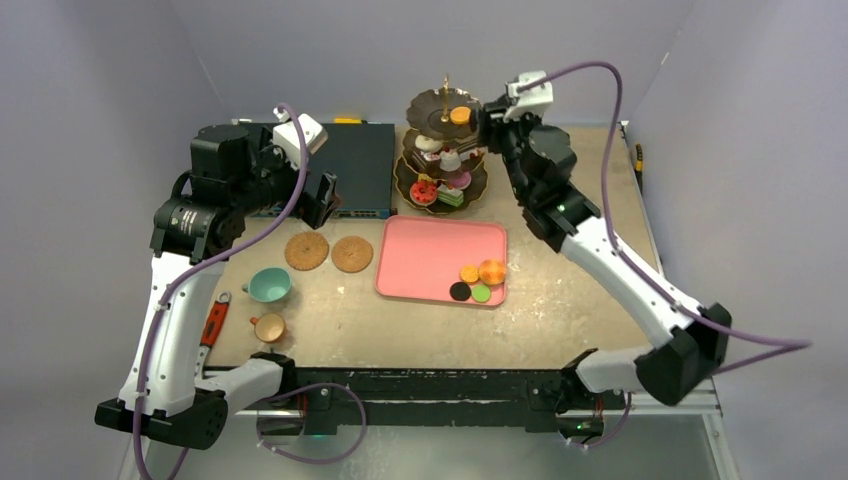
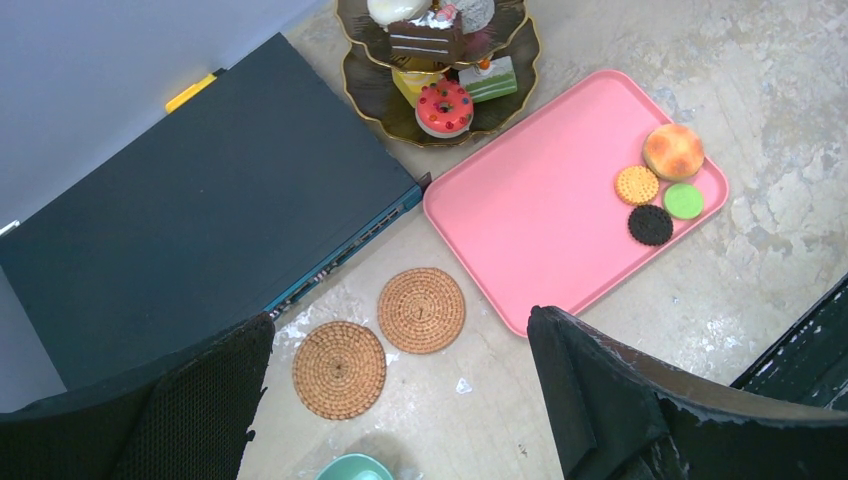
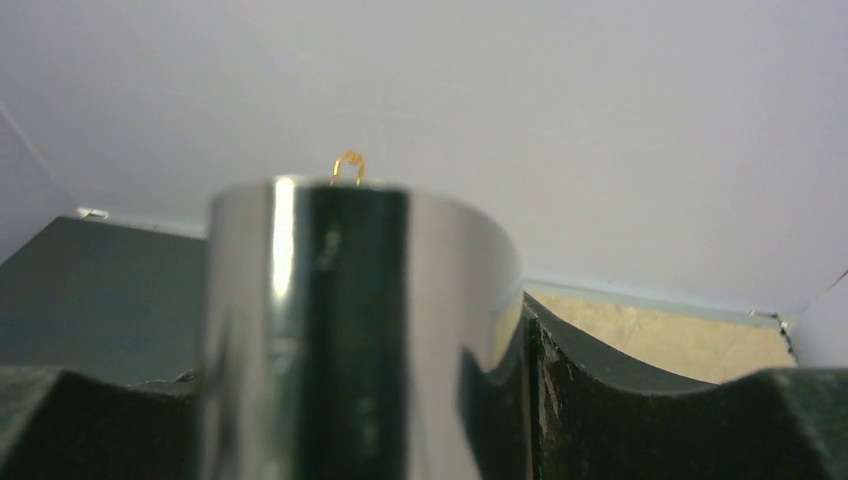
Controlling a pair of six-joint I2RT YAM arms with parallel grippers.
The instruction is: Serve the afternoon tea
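Our right claw (image 1: 487, 125), clamped on tongs (image 3: 340, 330), sets a cake (image 1: 460, 115) on the stand (image 1: 425, 104); next we fetch another from the tray (image 1: 430, 250), left claw (image 1: 325, 196) wide apart.

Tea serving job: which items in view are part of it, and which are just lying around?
Job: three-tier stand, toy cakes, teal cup, tan cup, two woven coasters, pink tray.
Lying about: dark flat box, red-handled tool, shiny metal tool.

Tray (image 1: 420, 250) L half bare; box (image 1: 352, 165) crowds stand (image 1: 400, 181) on L.
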